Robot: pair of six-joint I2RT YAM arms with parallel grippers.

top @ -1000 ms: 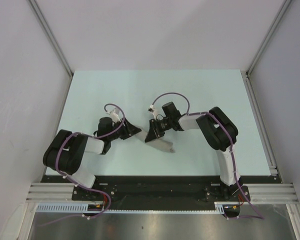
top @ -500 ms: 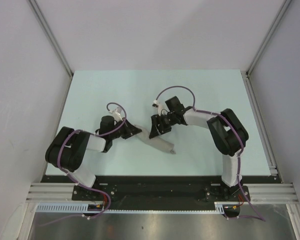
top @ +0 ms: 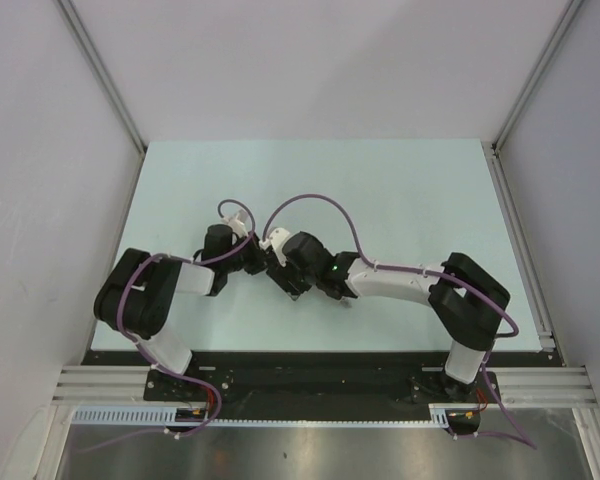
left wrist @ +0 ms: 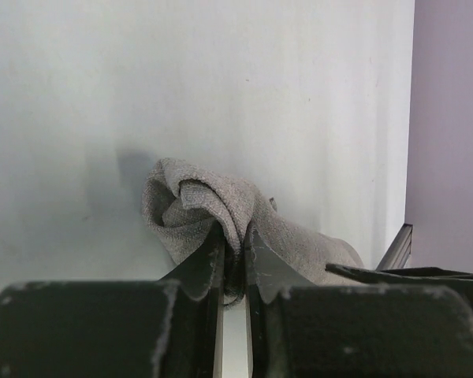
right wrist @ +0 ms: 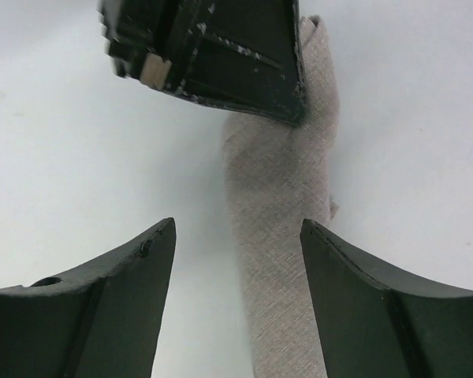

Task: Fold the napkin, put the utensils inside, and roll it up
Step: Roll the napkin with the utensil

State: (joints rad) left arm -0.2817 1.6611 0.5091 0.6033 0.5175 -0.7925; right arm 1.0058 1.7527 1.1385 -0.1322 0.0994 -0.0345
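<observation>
The napkin is a light-grey cloth rolled into a narrow bundle lying on the table. My left gripper is shut on one bunched end of it. It shows as a black block over the far end of the roll in the right wrist view. My right gripper is open above the roll, its fingers either side and not touching. In the top view the left gripper and right gripper meet, and only the napkin's tip shows. No utensils show.
The pale table has a metal rail along its right edge. Grey walls close in the left, back and right. The right arm stretches low across the table's near middle.
My right arm has turned, lifting and opening its gripper over the roll beside the left gripper and covering most of the napkin. The left gripper has closed on the cloth.
</observation>
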